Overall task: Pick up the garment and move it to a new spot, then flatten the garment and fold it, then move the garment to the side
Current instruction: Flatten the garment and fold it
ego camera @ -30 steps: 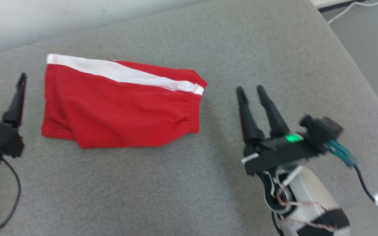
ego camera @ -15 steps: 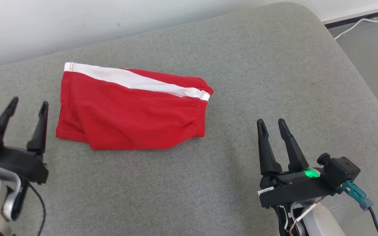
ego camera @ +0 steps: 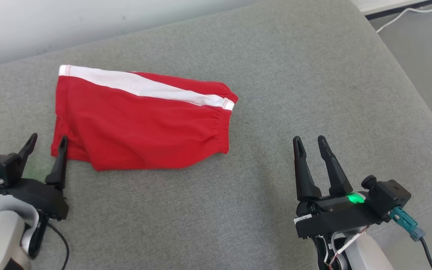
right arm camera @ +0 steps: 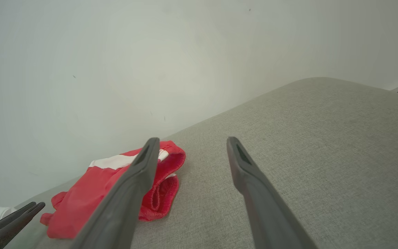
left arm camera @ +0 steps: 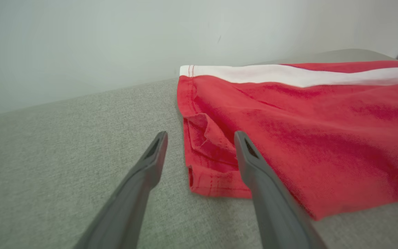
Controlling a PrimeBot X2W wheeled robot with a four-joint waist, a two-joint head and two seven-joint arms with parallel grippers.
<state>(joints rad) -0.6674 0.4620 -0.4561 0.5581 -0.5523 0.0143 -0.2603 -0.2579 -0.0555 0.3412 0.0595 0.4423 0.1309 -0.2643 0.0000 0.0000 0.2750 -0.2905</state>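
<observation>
The garment (ego camera: pixel 141 120) is a pair of red shorts with a white side stripe, folded flat on the grey cushion (ego camera: pixel 298 75), waistband to the right. My left gripper (ego camera: pixel 48 141) stands open at its lower left corner, its right fingertip just at the hem. In the left wrist view that hem corner (left arm camera: pixel 209 162) lies between the open fingers (left arm camera: pixel 154 162). My right gripper (ego camera: pixel 310 142) is open over bare cushion, well right of the waistband. From the right wrist the garment (right arm camera: pixel 81 204) lies far left, behind the left finger (right arm camera: pixel 140 173).
A pale wall (ego camera: pixel 88 22) runs along the cushion's far edge. The cushion drops off at its right side to a grey floor (ego camera: pixel 426 63) with a white cable (ego camera: pixel 407 15). Bare cushion stretches in front of and to the right of the shorts.
My left gripper has moved right, in toward the garment's lower left corner. The right gripper drew back earlier and now holds still. The head camera shifted between frames.
</observation>
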